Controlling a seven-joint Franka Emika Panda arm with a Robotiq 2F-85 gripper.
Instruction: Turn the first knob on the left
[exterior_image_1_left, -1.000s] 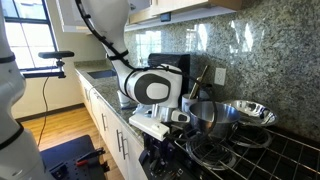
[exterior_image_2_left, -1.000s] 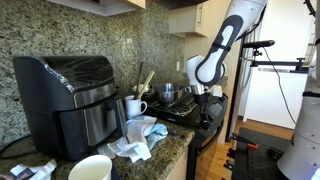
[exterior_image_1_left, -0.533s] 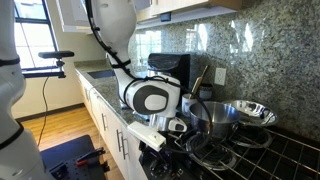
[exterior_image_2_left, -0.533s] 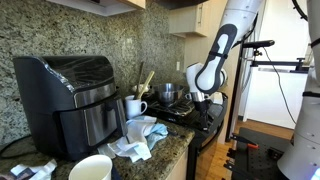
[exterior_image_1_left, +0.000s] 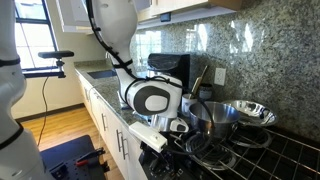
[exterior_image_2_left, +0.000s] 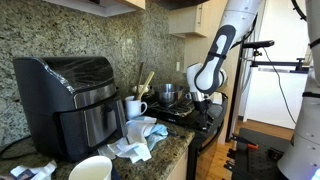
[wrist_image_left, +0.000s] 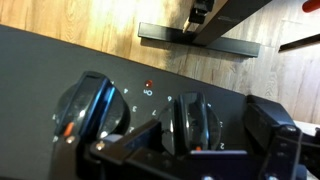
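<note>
Your gripper (wrist_image_left: 195, 152) sits low against the stove's front panel (wrist_image_left: 40, 60). Its fingers (wrist_image_left: 285, 150) are spread to either side of a knob (wrist_image_left: 195, 120) and pinch nothing. That knob is your target; another stands just beside it. Past the panel's edge you have open wood floor (wrist_image_left: 90, 20). In an exterior view the arm (exterior_image_1_left: 150, 97) hangs over the cooktop's front edge. Behind it, on the burners, sit a steel pot (exterior_image_1_left: 205, 110) and a steel bowl (exterior_image_1_left: 247, 112); the bowl looks empty. Along the counter stands a white mug (exterior_image_2_left: 135, 107), wooden utensils standing in it.
</note>
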